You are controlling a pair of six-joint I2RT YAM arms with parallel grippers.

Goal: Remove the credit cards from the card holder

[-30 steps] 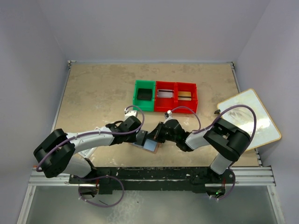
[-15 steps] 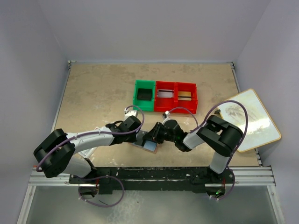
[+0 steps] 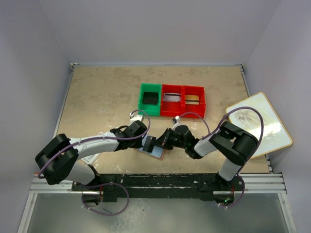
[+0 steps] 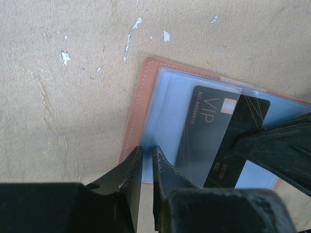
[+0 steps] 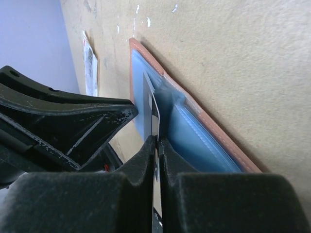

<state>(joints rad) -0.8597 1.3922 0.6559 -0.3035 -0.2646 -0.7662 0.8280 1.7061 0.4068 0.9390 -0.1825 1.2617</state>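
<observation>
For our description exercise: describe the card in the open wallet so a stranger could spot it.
On the beige table, near the middle of its front edge, lies a reddish-brown card holder, opened. Slanting across its pale blue-grey lining is the card: black, with gold "VIP" lettering, the one dark thing against that light lining.

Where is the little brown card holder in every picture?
Top external: the card holder lies low in the middle, right beside the left gripper.
Left wrist: the card holder fills the middle and right, open, with a black VIP card poking out.
Right wrist: the card holder slants from top middle to bottom right, seen edge-on.
Shared landmark: the left gripper, pinching the holder's edge, shows in all three.
</observation>
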